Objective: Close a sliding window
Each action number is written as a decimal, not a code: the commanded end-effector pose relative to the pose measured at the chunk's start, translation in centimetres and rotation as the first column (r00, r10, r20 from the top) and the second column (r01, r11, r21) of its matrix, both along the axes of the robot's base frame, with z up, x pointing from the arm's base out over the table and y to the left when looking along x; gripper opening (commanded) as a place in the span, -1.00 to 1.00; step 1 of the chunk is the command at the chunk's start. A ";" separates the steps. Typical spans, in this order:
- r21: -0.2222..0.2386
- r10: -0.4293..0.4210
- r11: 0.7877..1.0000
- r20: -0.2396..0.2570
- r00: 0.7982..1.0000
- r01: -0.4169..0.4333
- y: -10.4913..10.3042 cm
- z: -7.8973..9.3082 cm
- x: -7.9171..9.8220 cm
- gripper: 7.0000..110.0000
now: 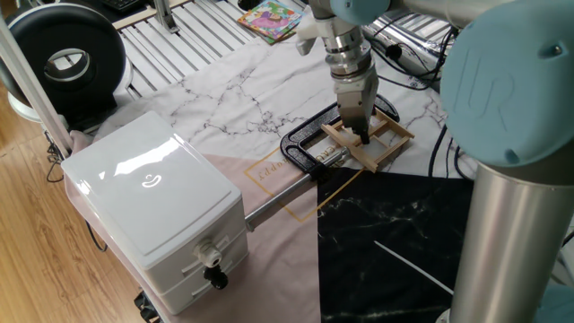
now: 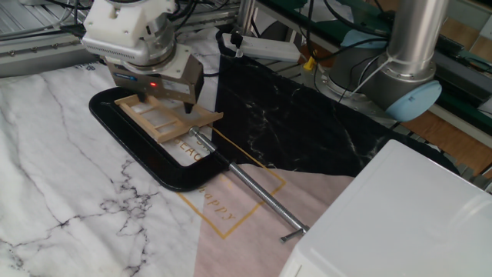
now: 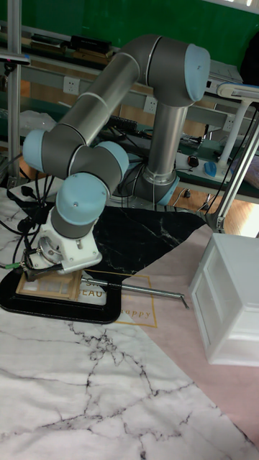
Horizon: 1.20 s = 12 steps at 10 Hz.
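Sliding window (image 1: 369, 144) sash under lowered jaws

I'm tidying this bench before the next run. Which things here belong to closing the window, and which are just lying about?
Belongs to the job:
- sliding window, tan wood in black clamp
- gripper, down on the sash

Lying about:
- white box
- colourful book
- black round fan
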<state>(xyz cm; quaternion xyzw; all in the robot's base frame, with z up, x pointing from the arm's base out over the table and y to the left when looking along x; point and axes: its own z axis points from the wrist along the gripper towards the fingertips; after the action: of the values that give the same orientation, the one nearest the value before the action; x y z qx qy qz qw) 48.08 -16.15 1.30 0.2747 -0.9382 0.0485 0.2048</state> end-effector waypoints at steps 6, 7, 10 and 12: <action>0.364 -0.164 0.926 0.145 0.976 0.102 9.8 0.7 1.2 0.57; 0.396 -0.195 0.909 0.125 0.973 0.131 10.8 1.0 0.8 0.57; 0.396 -0.196 0.907 0.103 0.975 0.141 10.7 1.1 0.3 0.57; 0.406 -0.208 0.900 0.081 0.975 0.159 10.6 0.8 0.2 0.57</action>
<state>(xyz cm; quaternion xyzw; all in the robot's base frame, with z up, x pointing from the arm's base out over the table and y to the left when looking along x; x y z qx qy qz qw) 48.26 -6.24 1.97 0.2282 -0.9613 -0.1232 0.0931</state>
